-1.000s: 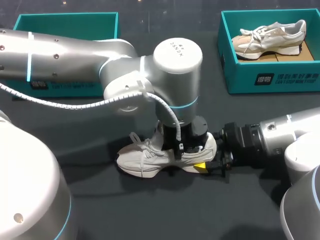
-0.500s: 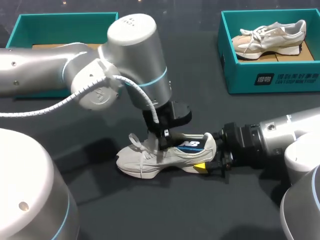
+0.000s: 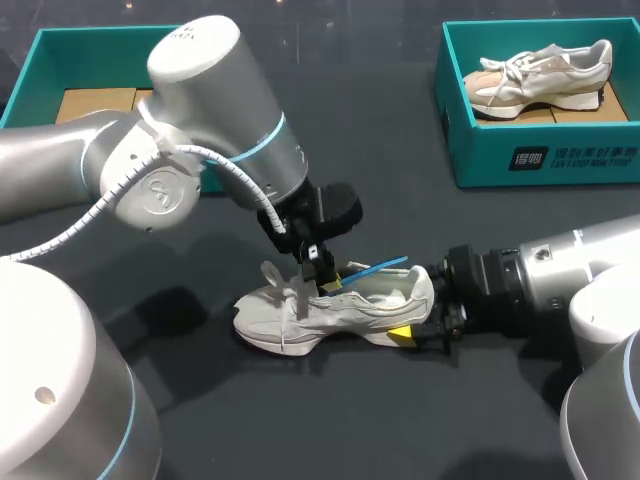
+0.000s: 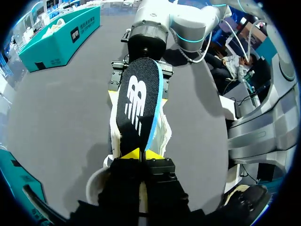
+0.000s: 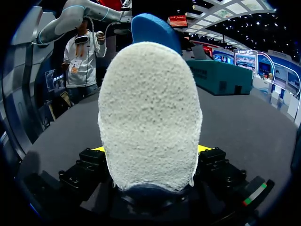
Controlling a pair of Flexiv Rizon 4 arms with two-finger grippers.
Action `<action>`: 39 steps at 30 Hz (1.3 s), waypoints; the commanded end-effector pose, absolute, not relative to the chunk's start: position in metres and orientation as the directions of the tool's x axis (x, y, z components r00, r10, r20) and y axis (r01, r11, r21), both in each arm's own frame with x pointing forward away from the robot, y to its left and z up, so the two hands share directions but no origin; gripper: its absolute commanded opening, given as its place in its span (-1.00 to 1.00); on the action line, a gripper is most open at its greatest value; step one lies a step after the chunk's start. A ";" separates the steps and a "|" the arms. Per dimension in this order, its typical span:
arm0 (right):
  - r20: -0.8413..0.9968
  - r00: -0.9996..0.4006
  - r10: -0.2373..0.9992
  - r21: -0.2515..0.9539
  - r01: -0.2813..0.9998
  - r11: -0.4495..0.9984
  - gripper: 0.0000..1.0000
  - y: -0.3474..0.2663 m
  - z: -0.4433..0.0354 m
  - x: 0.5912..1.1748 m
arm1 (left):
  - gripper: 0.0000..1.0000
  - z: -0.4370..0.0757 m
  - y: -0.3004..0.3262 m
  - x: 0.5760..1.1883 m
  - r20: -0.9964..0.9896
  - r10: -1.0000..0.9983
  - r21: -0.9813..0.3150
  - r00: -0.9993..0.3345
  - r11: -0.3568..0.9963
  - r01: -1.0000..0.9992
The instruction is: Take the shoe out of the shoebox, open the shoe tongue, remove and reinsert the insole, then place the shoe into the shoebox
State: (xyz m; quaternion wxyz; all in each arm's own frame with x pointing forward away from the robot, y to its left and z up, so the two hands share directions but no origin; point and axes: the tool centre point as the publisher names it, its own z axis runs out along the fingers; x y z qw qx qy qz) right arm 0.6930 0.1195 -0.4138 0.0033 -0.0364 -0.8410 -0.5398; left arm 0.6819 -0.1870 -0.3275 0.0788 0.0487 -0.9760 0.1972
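A white sneaker (image 3: 300, 315) lies on its sole mid-table, toe toward my left side. My left gripper (image 3: 322, 278) hangs over its opening, shut on the middle of the insole (image 3: 372, 268). The insole slants up out of the shoe, its blue edge showing. In the left wrist view the insole (image 4: 138, 103) shows dark with a white logo, pinched at my left gripper (image 4: 139, 154). My right gripper (image 3: 415, 330) lies low on the table, shut on the sneaker's heel. In the right wrist view the heel (image 5: 150, 113) fills the space within my right gripper (image 5: 150, 149), with the insole (image 5: 155, 30) above it.
A teal shoebox (image 3: 130, 30) stands at the back left, partly hidden by my left arm. Another teal shoebox (image 3: 540, 160) at the back right holds a second sneaker (image 3: 540, 75). Dark tabletop stretches in front of the shoe.
My left arm has swung back to the left and lifted, drawing the insole partly up out of the shoe. The right arm and the shoe have stayed put.
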 end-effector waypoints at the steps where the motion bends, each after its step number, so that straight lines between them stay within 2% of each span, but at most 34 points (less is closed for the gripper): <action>1: 0.044 -0.997 0.058 0.906 0.064 0.419 -1.00 0.120 -0.414 0.692 | -1.00 -0.321 -0.197 0.675 0.144 -0.062 -0.392 -0.988 0.913 -0.115; 19: 0.044 -0.997 0.058 0.906 0.064 0.419 -1.00 0.120 -0.414 0.692 | -1.00 -0.313 -0.243 0.686 0.036 -0.070 -0.388 -0.997 0.918 -0.079; 20: 0.044 -0.997 0.058 0.906 0.064 0.419 -1.00 0.120 -0.414 0.692 | -0.91 -0.312 -0.244 0.685 0.033 -0.068 -0.391 -0.997 0.917 -0.075; 22: 0.044 -0.997 0.058 0.906 0.064 0.419 -1.00 0.120 -0.414 0.692 | -0.37 -0.311 -0.243 0.683 0.026 -0.064 -0.397 -0.998 0.915 -0.069; 23: 0.044 -0.997 0.058 0.906 0.064 0.419 -1.00 0.120 -0.414 0.692 | -0.30 -0.311 -0.243 0.682 0.020 -0.063 -0.400 -0.998 0.914 -0.066; 26: 0.044 -0.997 0.058 0.906 0.064 0.419 -1.00 0.120 -0.414 0.692 | -0.16 -0.311 -0.243 0.679 -0.009 -0.063 -0.405 -0.998 0.913 -0.054; 30: 0.044 -0.997 0.058 0.906 0.064 0.419 -1.00 0.120 -0.414 0.692 | -0.11 -0.311 -0.244 0.676 -0.057 -0.058 -0.423 -0.997 0.906 -0.029; 34: 0.044 -0.997 0.058 0.906 0.064 0.419 -1.00 0.120 -0.414 0.692 | 0.12 -0.309 -0.244 0.674 -0.095 -0.056 -0.459 -0.994 0.888 -0.006; 39: 0.044 -0.997 0.058 0.906 0.064 0.419 -1.00 0.120 -0.414 0.692 | 0.15 -0.309 -0.245 0.675 -0.109 -0.041 -0.507 -0.993 0.862 0.020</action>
